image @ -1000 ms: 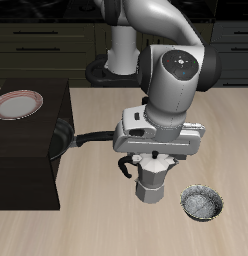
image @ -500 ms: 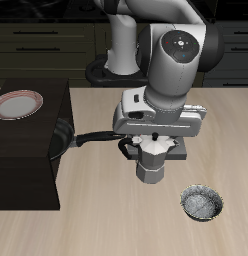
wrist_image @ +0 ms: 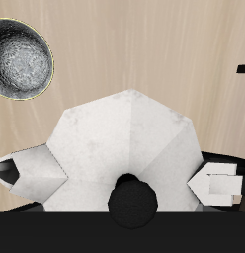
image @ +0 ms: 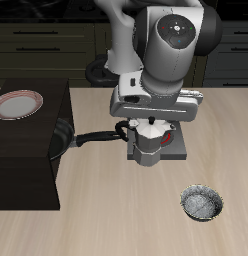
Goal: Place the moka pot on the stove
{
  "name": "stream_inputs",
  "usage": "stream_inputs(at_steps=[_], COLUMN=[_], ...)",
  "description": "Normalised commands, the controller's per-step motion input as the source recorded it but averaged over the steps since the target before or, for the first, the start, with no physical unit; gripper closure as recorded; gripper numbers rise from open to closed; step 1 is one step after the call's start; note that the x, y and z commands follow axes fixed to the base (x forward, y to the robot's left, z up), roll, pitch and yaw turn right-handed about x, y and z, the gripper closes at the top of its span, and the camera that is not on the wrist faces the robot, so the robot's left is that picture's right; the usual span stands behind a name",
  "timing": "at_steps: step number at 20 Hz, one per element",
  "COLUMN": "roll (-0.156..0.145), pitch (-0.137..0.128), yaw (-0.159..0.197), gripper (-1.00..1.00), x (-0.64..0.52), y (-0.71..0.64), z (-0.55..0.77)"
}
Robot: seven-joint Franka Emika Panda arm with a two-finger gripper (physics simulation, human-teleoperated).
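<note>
With the gripper point(image: 148, 130) clamped on the lid of the silver faceted metal moka pot point(image: 148, 148) at frame centre, over the near edge of the flat grey stove point(image: 173, 146), centre it above the red burner ring before lowering straight down.

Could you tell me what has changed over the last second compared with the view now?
The gripper, shut on the moka pot, has carried it back from the open table toward the stove, away from the metal bowl; the pot now overlaps the stove's near edge. The grip did not change. The metal bowl, the frying pan and the plate stayed where they were.
</note>
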Motion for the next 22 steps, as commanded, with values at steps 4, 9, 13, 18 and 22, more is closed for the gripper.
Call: stream_inputs(at_steps=[4,9,13,18,22], roll=[0.025,0.032,0.024,0.034,0.0], pitch=[-0.011,0.006,0.014,0.008,-0.014], yaw=[-0.008,-0.012,0.004,-0.01,0.016], gripper=[1.0,1.0,1.0,1.0,1.0], x=[-0.61,-0.3,-0.19,-0.32,-0.24], y=[0.17,0.09,0.08,0.09,0.01], z=[0.02,0.0,-0.08,0.0,-0.03])
